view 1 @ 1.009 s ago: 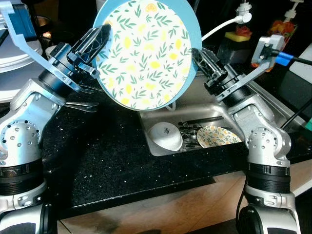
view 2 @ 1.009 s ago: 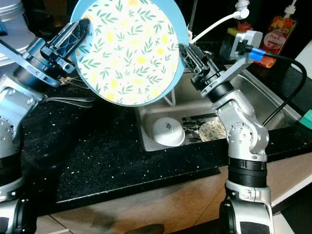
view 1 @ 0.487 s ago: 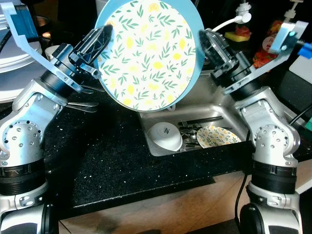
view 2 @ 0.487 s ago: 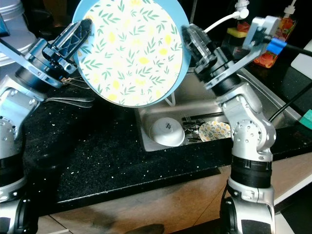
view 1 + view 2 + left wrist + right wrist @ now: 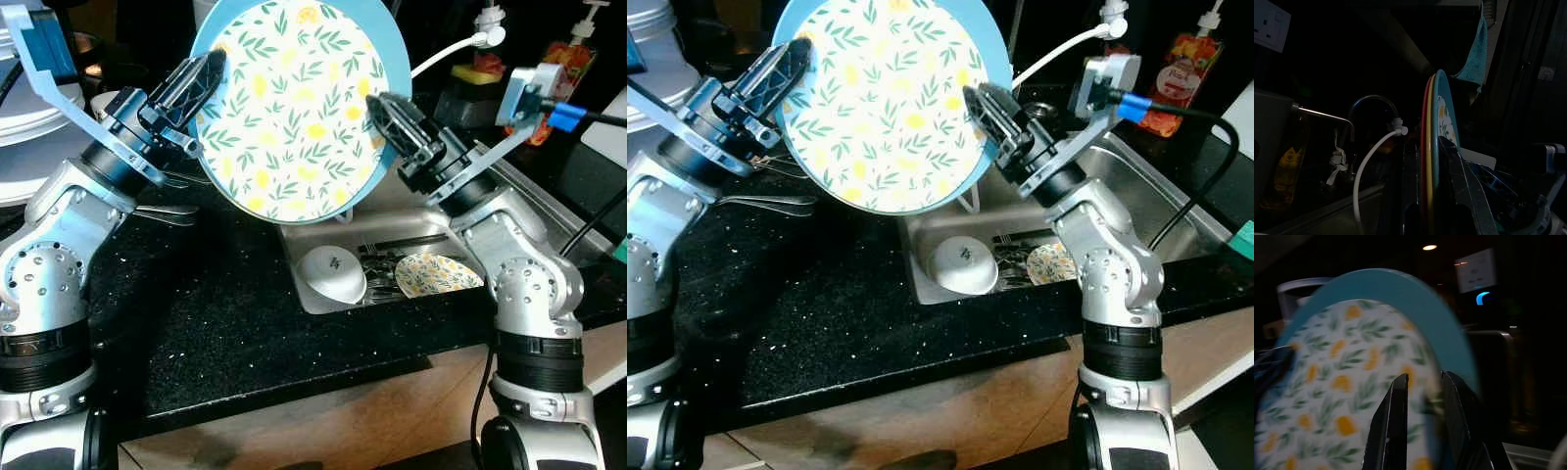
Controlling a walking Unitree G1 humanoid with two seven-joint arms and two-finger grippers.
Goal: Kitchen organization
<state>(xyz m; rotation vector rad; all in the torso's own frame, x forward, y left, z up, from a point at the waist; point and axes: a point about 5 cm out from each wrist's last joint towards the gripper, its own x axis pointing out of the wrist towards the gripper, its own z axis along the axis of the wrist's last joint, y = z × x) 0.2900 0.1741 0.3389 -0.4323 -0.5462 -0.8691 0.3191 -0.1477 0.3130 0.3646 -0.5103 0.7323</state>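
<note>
The black counter (image 5: 245,313) carries a sink (image 5: 431,230) on the right. Above the sink's left edge, the lemon-print plate (image 5: 294,103) is held upright: the left gripper (image 5: 201,78) is clamped on its rim, while the right gripper (image 5: 1420,396) is in front of the plate's face near the opposite rim, fingers slightly apart. This looks like a handover; next, the right fingers should close before the left lets go.

I count one large round blue-rimmed plate with a lemon-and-leaf pattern (image 5: 294,103), held above the steel sink (image 5: 431,230) with a yellow and a red plate behind it. In that sink I see one small plate of the same pattern (image 5: 438,274) and one white bowl (image 5: 331,273). Behind the sink stands one pump bottle (image 5: 573,54).
</note>
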